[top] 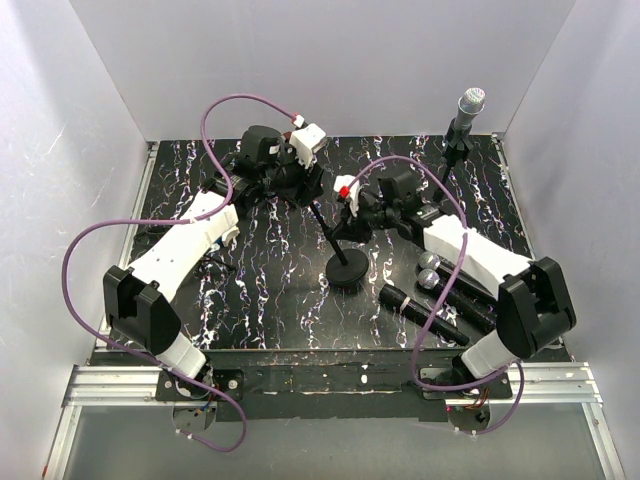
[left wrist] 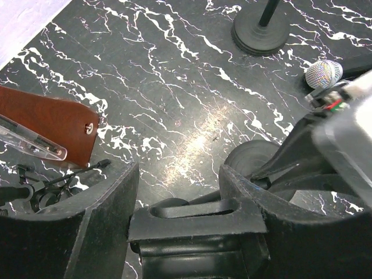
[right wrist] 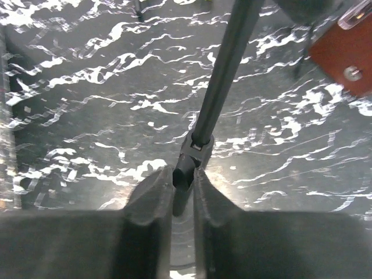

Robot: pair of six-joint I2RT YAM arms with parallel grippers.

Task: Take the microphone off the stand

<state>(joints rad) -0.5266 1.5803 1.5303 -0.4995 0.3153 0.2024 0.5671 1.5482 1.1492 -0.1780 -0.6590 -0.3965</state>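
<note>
A microphone (top: 471,102) with a silver head sits upright in a stand (top: 455,150) at the back right, away from both grippers. A second stand with a round base (top: 347,271) is in the middle. My left gripper (top: 300,180) is around the black slotted clip (left wrist: 197,218) at this stand's top; in the left wrist view the left gripper (left wrist: 179,174) has the clip between its fingers. The clip holds no microphone. My right gripper (top: 345,222) is shut on the stand's thin pole (right wrist: 226,70); in the right wrist view the right gripper (right wrist: 185,174) pinches the pole's lower joint.
Loose microphones lie at the front right: two silver heads (top: 430,272) and a black body (top: 420,312). One silver head (left wrist: 324,74) shows in the left wrist view, with another round stand base (left wrist: 260,29) beyond it. A small black clip (top: 215,265) lies by the left arm.
</note>
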